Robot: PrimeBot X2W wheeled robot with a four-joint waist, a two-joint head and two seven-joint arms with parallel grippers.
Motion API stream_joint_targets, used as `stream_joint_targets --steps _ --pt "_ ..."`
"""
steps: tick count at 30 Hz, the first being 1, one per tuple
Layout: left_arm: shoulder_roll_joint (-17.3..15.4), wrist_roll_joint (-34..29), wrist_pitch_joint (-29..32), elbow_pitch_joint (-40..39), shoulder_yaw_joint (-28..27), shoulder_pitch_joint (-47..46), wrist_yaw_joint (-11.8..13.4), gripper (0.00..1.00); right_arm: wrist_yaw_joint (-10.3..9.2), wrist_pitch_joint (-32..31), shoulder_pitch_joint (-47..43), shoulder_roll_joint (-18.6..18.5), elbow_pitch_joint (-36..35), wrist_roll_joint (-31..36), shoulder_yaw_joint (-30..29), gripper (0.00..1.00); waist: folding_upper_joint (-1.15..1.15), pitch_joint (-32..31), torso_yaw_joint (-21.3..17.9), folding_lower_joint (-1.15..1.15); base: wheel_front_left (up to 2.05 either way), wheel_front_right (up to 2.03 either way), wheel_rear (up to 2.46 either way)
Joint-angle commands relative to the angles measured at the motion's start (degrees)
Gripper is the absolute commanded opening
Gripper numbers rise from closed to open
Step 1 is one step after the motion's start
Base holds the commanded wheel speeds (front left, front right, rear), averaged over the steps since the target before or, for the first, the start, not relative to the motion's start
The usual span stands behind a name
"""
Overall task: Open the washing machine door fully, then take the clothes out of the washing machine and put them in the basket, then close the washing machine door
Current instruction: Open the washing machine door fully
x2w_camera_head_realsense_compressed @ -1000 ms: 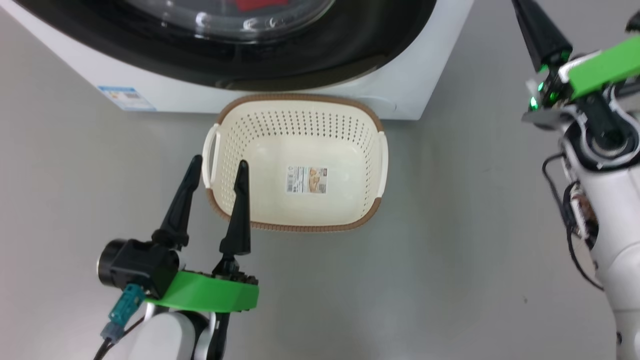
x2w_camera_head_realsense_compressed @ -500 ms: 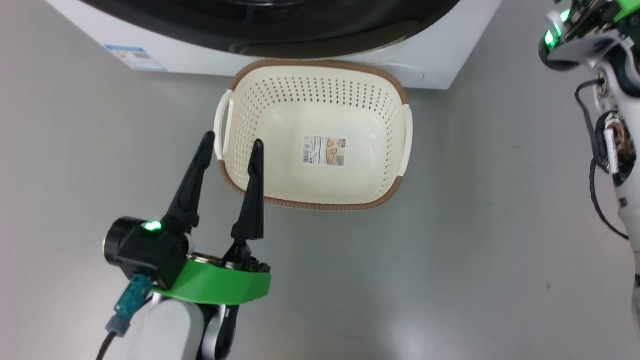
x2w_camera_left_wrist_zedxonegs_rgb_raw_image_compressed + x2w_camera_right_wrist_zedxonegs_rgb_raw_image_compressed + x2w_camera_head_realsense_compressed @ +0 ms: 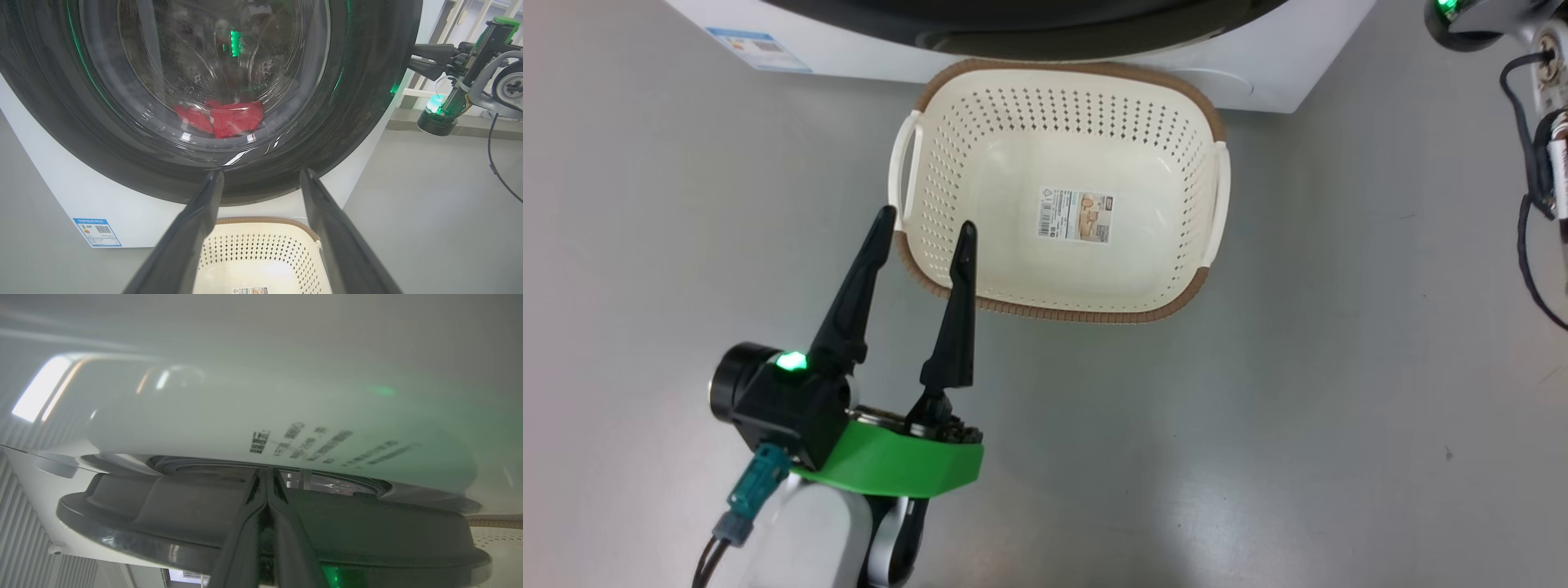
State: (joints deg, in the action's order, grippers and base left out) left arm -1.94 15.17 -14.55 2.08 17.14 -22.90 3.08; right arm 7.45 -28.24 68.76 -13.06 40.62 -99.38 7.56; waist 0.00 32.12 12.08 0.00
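Pointing my right gripper [image 3: 267, 475], pinched shut, at the washing machine door [image 3: 171, 510] just ahead, I hold my left gripper [image 3: 923, 229] spread, farther off.

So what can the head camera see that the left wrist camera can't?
Head view: the whole basket and the green mount under the open left gripper. Left wrist view: red clothes behind the washing machine door glass, and the shut right gripper beside its rim. Both: the basket's far end, the white front of the washing machine and its blue sticker.
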Motion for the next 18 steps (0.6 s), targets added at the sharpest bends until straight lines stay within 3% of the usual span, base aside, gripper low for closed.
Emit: stream_joint_targets --steps 1,7,18 --pt "-0.94 -0.2 -0.45 -1.65 -1.22 -0.75 0.6 1.0 0.03 -0.71 1.2 0.61 -1.06 0.09 0.42 0.0 0.0 0.39 0.34 0.0 0.0 0.0 0.0" --pt "-0.94 -0.07 -0.45 -1.25 -0.89 -1.3 0.87 1.0 0.03 -4.25 2.67 1.06 0.02 0.17 1.76 0.0 0.0 0.94 0.48 0.0 0.0 0.0 0.0" --pt "-0.94 -0.26 -0.45 -0.2 -1.64 -1.02 1.13 1.0 0.03 -10.1 -0.6 1.45 -4.28 2.07 4.84 0.0 0.0 -1.2 -0.53 0.0 0.0 0.0 0.0"
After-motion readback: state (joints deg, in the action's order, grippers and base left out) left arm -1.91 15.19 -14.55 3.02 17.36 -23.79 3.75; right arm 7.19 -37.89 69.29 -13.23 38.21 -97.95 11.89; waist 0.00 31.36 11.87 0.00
